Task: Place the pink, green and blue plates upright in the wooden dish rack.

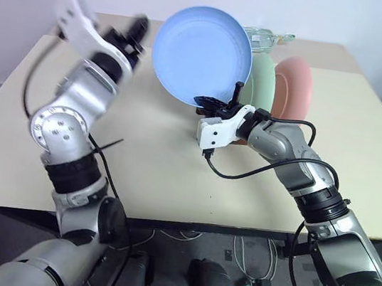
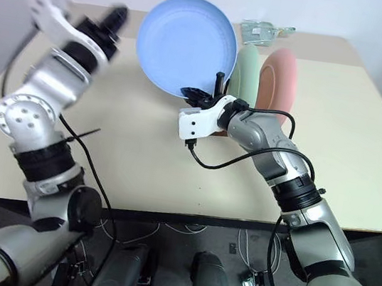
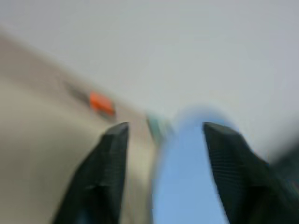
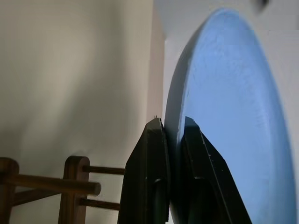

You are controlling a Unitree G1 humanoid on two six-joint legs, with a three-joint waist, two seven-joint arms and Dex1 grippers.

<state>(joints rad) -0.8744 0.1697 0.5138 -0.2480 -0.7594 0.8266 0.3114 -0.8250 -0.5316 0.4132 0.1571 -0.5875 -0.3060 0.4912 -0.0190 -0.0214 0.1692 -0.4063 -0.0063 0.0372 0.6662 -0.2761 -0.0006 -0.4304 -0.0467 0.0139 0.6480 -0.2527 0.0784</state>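
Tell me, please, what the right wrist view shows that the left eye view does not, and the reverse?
The right wrist view alone shows how the right claw pinches the blue plate at its rim, beside the wooden dish rack pegs. The left eye view alone shows the green plate and pink plate standing upright and the raised left claw. Both share the blue plate, clamped in the right claw.

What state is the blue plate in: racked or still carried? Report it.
Still carried. The blue plate stands on edge, its lower rim pinched by the shut right gripper, in front of the green plate; whether it touches the rack cannot be told.
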